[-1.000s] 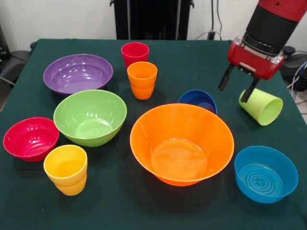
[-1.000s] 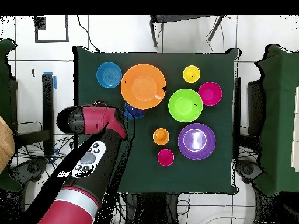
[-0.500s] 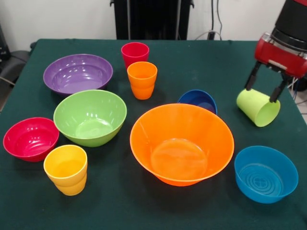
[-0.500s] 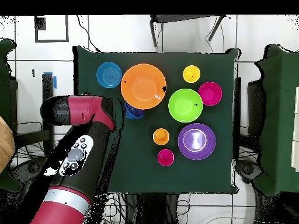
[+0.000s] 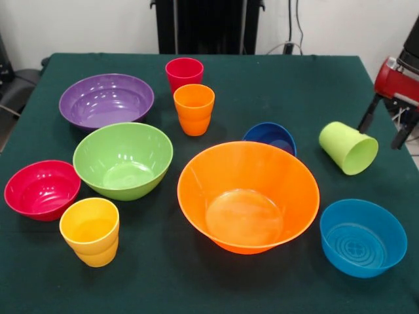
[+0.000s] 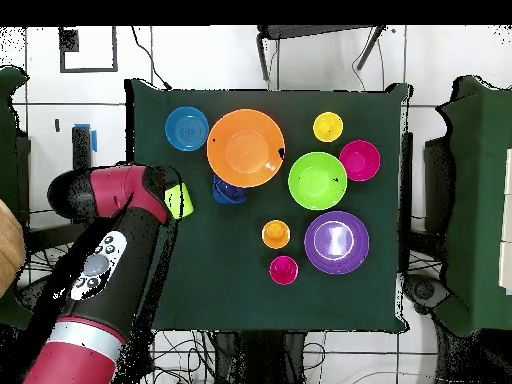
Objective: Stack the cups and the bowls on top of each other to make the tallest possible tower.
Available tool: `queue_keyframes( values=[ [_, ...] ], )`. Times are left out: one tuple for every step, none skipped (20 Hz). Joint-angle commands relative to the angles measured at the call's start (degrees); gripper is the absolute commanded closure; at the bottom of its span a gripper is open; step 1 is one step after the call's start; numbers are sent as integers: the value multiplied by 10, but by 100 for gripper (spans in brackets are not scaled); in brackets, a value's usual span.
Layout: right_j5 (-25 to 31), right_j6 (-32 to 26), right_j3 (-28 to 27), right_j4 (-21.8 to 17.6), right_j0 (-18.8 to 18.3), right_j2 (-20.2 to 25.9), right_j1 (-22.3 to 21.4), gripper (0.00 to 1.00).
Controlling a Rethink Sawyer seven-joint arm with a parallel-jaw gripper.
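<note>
My gripper (image 5: 384, 127) hangs open and empty at the table's right edge, just right of the light green cup (image 5: 348, 148), which lies on its side, mouth toward the front right. The big orange bowl (image 5: 249, 196) stands at centre with the dark blue bowl (image 5: 270, 136) behind it and the light blue bowl (image 5: 363, 237) at the front right. To the left are the lime green bowl (image 5: 122, 159), purple bowl (image 5: 106, 99), red bowl (image 5: 42, 189), yellow cup (image 5: 90, 231), orange cup (image 5: 194, 108) and red cup (image 5: 184, 74). No tower shows; each piece sits alone.
A dark green cloth (image 5: 308, 85) covers the table. In the overhead view my arm (image 6: 110, 230) lies over the table's left edge and hides the gripper, with the light green cup (image 6: 180, 200) poking out beside it. Chairs stand around the table.
In the front view the gripper has swung right, from astride the light green cup to clear of it near the table edge. The cup stays on its side, shifted slightly left.
</note>
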Motion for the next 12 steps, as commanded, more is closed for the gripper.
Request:
queue_keyframes(
  values=[
    [114,127,-53,-23,30,-32,82,0],
    [125,125,-63,-28,35,-49,93,0],
    [136,124,-73,-34,41,-67,103,0],
    [142,115,-80,-38,42,-74,108,0],
    [151,110,-89,-42,45,-85,114,0],
    [166,107,-101,-43,47,-95,119,0],
    [182,108,-115,-45,52,-111,129,0],
    [197,113,-129,-44,56,-123,138,0],
    [207,118,-141,-41,57,-132,146,0],
    [216,123,-151,-36,58,-138,153,0],
    [221,127,-158,-31,58,-140,158,0],
    [227,128,-164,-27,58,-142,163,0]
  ],
)
